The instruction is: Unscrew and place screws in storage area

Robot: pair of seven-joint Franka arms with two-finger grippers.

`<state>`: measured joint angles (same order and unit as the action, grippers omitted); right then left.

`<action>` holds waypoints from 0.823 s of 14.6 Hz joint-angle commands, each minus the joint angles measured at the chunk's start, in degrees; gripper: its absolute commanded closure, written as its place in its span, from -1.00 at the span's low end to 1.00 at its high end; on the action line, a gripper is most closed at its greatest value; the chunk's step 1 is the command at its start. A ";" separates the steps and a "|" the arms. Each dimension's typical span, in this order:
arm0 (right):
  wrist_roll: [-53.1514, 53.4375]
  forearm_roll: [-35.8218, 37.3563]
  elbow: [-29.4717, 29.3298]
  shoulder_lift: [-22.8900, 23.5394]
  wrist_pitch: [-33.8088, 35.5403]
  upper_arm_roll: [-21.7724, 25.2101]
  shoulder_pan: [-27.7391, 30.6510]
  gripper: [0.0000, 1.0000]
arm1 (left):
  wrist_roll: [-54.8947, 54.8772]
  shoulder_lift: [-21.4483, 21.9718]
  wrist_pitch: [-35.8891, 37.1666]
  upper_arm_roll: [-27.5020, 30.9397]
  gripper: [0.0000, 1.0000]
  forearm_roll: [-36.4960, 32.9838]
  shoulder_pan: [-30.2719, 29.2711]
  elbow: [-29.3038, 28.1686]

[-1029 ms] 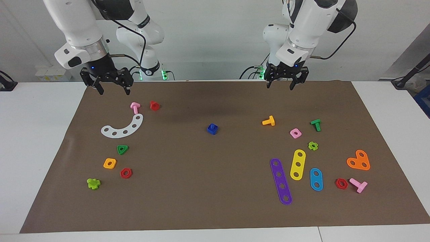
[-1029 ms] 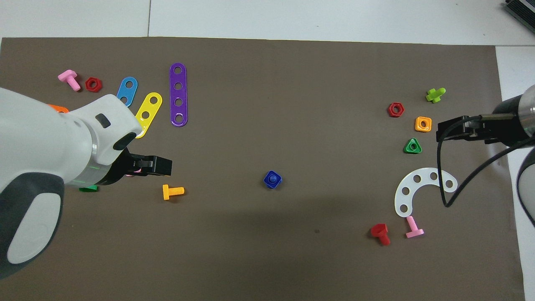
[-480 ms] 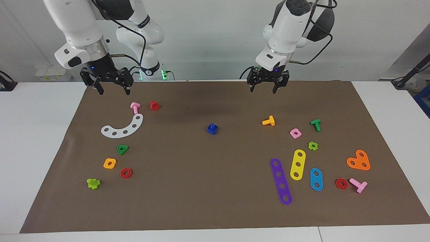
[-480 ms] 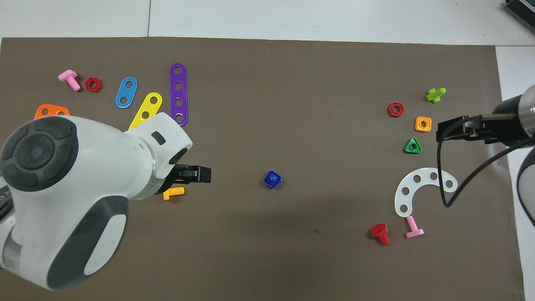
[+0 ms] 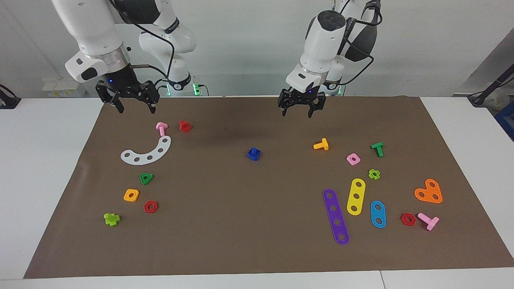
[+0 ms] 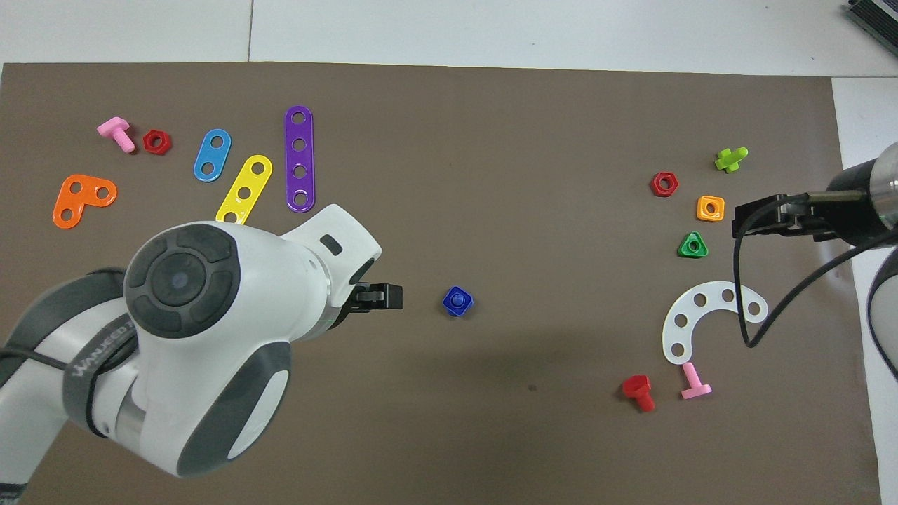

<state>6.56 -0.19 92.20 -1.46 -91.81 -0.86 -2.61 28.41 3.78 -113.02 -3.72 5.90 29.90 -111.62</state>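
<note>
Jaws apart on both: we see the left gripper point(image 5: 300, 112) above the mat point(image 5: 257, 249), the right gripper point(image 5: 134, 108) waiting over its right side, the blue screw point(image 5: 253, 154) untouched mid-mat.

Overhead view: left arm point(image 6: 210, 337) bulk covers mat point(image 6: 491, 421) patch toward left arm's end; orange bolt point(image 5: 321, 144), pink square nut point(image 5: 353, 159), green bolt point(image 5: 377, 149) and light-green nut point(image 5: 374, 174) hidden under it, seen only in facing view. Lower end of yellow strip point(image 6: 245, 188) covered too. Left gripper point(image 6: 382, 297): only tip shows past wrist. Right arm point(image 6: 859, 210) cut by picture edge. Blue screw point(image 6: 457, 301) too small to tell bolt from nut beneath.
</note>
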 commanded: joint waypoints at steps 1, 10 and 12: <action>-1.20 0.10 0.97 -1.09 0.75 -0.29 0.68 -1.00 | 3.39 -2.02 -4.22 0.82 -1.00 0.77 2.61 -0.62; -1.20 0.10 0.97 -1.09 0.84 -0.29 0.24 -1.00 | 6.04 -5.98 -10.12 0.82 -1.00 0.77 6.04 -0.62; -1.20 0.10 0.97 -1.09 0.84 -0.29 0.24 -1.00 | 6.04 -6.94 -11.52 0.82 -1.00 0.77 6.22 -0.62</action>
<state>6.56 -0.19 92.20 -1.46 -91.81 -0.89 -2.67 33.88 -2.64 -122.34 -3.74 5.91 35.05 -111.63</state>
